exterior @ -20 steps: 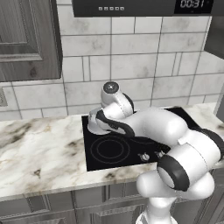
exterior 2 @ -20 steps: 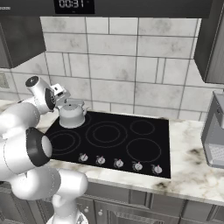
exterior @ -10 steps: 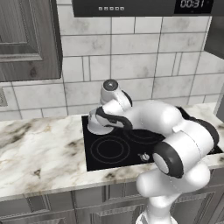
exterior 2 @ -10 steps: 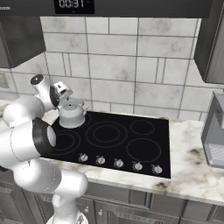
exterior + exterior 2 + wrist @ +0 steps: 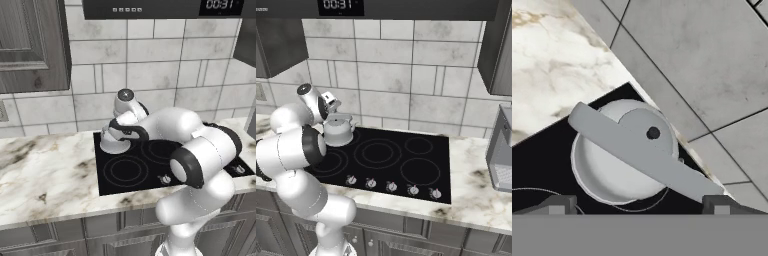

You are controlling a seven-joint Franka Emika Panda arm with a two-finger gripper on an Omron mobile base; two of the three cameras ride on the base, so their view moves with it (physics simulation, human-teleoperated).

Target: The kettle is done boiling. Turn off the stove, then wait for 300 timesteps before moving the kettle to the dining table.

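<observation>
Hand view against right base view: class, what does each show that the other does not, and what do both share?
Hand view alone: the kettle from above, its slanted handle crossing the lid, the lid's dark knob, and the open gripper with a fingertip at either side. Right base view alone: the stove's row of silver knobs, the clock display overhead, the white arm. Both share the kettle on the black cooktop's back corner, the tiled wall and the marble worktop.

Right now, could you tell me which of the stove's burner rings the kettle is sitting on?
The kettle sits on the back-left ring of the stove, nearest the tiled wall; the other rings are bare.
</observation>
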